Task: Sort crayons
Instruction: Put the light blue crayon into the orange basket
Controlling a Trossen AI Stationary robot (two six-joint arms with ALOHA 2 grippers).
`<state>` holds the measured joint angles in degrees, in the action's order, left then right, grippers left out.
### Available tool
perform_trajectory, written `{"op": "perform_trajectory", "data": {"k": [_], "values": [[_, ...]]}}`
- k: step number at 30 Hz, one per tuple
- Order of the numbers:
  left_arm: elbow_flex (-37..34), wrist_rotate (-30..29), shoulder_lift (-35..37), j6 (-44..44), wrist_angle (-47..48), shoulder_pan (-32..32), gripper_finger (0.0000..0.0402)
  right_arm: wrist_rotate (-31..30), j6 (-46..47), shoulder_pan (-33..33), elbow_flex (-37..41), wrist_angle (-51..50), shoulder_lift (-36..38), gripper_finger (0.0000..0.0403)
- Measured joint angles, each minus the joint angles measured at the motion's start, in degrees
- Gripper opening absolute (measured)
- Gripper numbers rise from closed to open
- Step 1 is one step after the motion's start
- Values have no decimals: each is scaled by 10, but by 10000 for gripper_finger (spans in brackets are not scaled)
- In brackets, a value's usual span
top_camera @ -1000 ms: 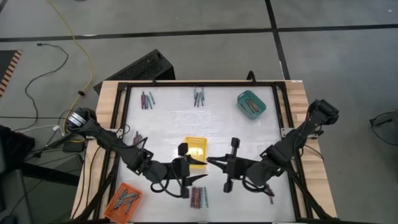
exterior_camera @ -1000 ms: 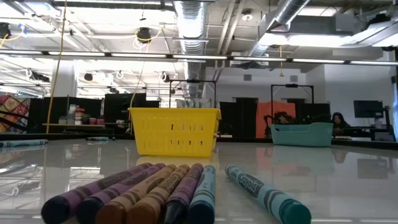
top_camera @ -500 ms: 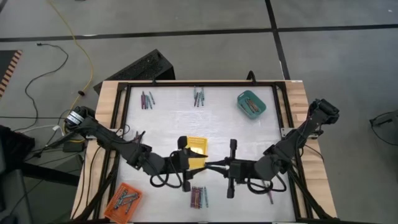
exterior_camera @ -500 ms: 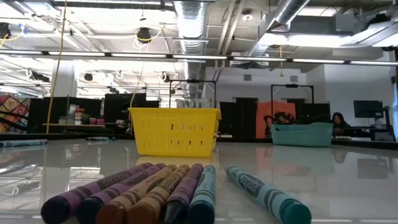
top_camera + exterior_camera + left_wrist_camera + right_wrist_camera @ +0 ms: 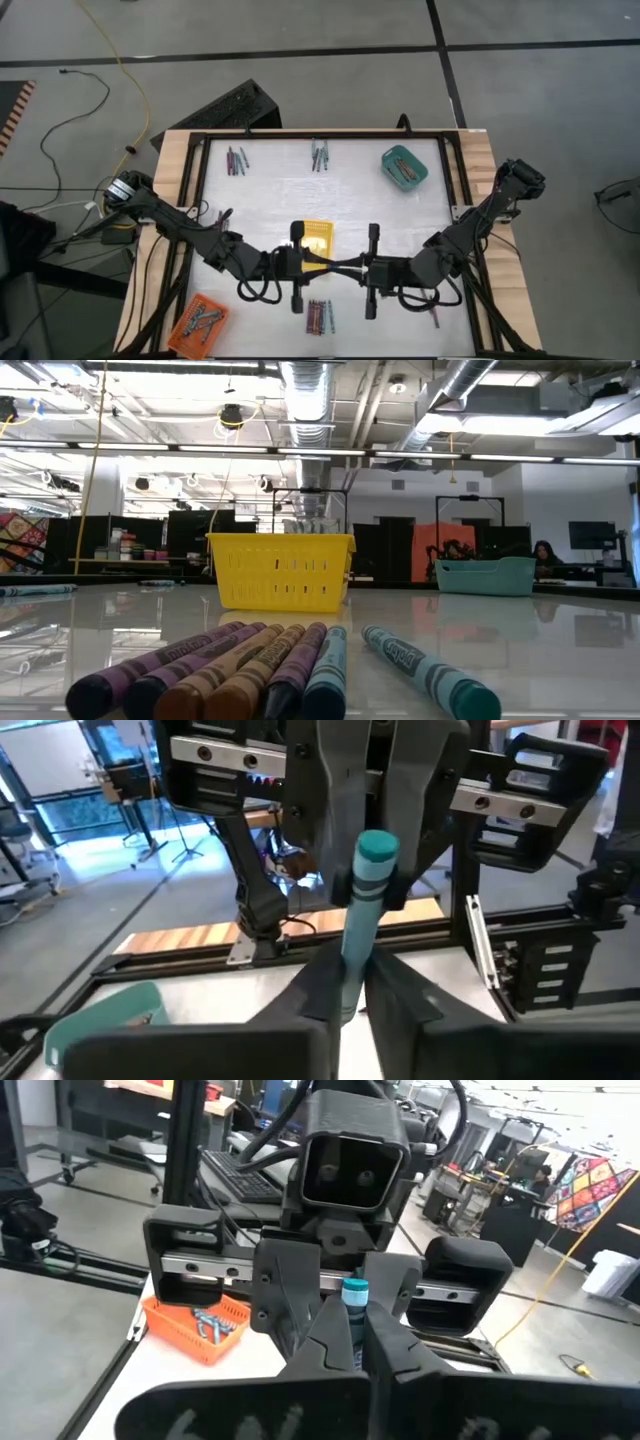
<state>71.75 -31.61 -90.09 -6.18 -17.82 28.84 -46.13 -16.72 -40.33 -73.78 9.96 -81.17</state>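
Note:
A teal crayon [image 5: 360,910] hangs level in the air just on the near side of the yellow tray [image 5: 315,238]. My left gripper [image 5: 325,266] and my right gripper [image 5: 348,267] face each other, each shut on one end of it. Neither arm shows in the low view. More crayons lie flat on the table in small groups: a row at the near edge [image 5: 319,316], which fills the low view's foreground [image 5: 230,670], two groups at the far edge [image 5: 237,160] [image 5: 320,155] and one at the left [image 5: 222,220]. My left gripper pinches the crayon's left end [image 5: 349,982] between its two fingers, coming level from the table's left and lying along it. The crayon is clear of the table. My right gripper pinches the crayon's right end [image 5: 355,1302] between its two fingers. It comes level from the table's right, along the crayon and tip to tip with the other gripper.
A teal tray [image 5: 404,167] with crayons in it stands at the far right. An orange tray [image 5: 203,322] sits on the white table at the near left. A single crayon [image 5: 436,318] lies at the near right. A black frame [image 5: 196,200] borders the white table.
My right gripper has carried the teal crayon toward the table's left, up to my left gripper. My left gripper, open a second ago, has swung level to face it and has shut on the crayon's free end.

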Motion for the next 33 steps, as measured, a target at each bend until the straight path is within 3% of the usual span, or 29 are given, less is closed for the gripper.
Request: {"op": "perform_trajectory", "data": {"k": [10,19,25,33], "values": [[0,4,0,-16,-1,4,5,2,13,2,0,-8,0,6],[0,-29,4,7,82,24,2,-19,103,2,0,-106,0,78],[0,-59,23,147,260,53,1,-52,184,3,0,-215,0,110],[0,-33,37,468,528,118,0,-42,316,3,0,-377,0,116]]}}
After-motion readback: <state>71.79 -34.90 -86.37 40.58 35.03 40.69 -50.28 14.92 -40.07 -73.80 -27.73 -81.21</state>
